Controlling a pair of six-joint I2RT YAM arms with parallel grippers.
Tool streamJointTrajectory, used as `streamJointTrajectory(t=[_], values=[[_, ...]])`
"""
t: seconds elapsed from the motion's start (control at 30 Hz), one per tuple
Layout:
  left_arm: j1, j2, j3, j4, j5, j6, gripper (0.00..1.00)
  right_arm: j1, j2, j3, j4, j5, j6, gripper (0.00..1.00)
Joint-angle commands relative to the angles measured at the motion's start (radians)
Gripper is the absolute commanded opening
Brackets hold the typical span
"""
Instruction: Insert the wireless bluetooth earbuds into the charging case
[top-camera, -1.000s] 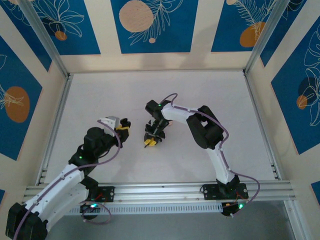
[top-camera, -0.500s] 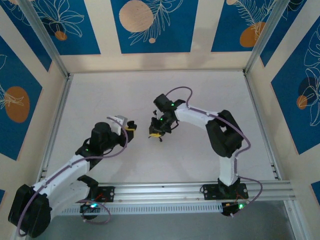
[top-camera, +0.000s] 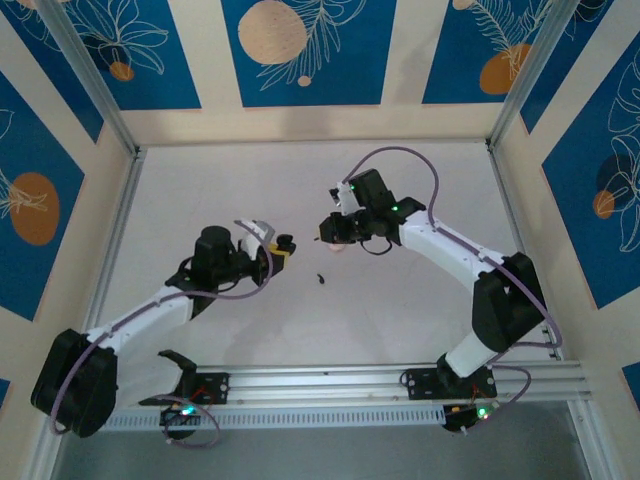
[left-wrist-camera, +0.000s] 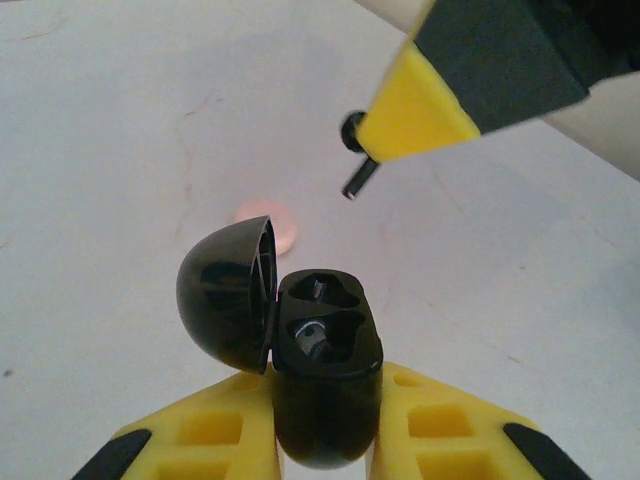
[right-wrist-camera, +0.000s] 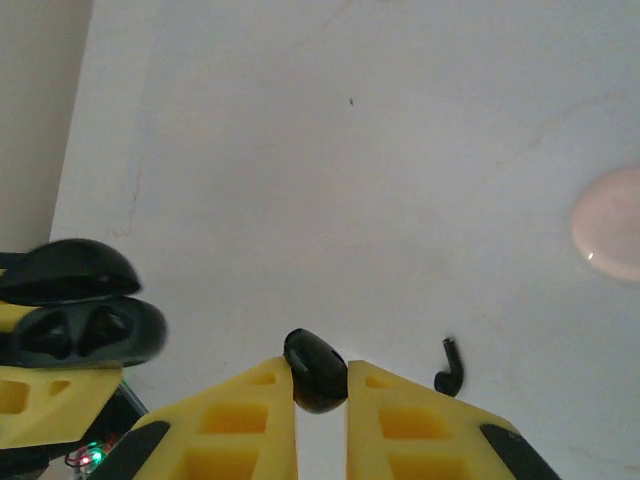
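The left fingers (left-wrist-camera: 215, 430) clamp the black charging case (left-wrist-camera: 327, 345) from both sides above the white worktop (top-camera: 200, 190). Its lid (left-wrist-camera: 228, 295) is swung open to one side, its two sockets are bare, and a closed pale pink round case (left-wrist-camera: 268, 222) lies beyond it. Just past the black case's open mouth, the right fingers (right-wrist-camera: 255, 410) pinch a black earbud (right-wrist-camera: 316, 372) by its head with the stem slanting down toward the sockets. A second black earbud (right-wrist-camera: 450, 367) lies loose on the worktop near the case, too small to read its heading.
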Motion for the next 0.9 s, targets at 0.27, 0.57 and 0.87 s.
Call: streamJointTrajectory(t=[0.27,0.57,0.87], values=[[0.01,0.107,0.087,0.109,0.201,0.12,0.21,-0.036,-0.142,-0.043,0.093,-0.057,-0.29,0.15],[0.01,0.182,0.11,0.21,0.325,0.142,0.21,-0.032,-0.167,0.001,0.06,-0.076,-0.441,0.15],[0.011,0.247,0.149,0.237,0.388,0.148,0.21,0.025,-0.2,0.019,-0.022,-0.044,-0.558,0.15]])
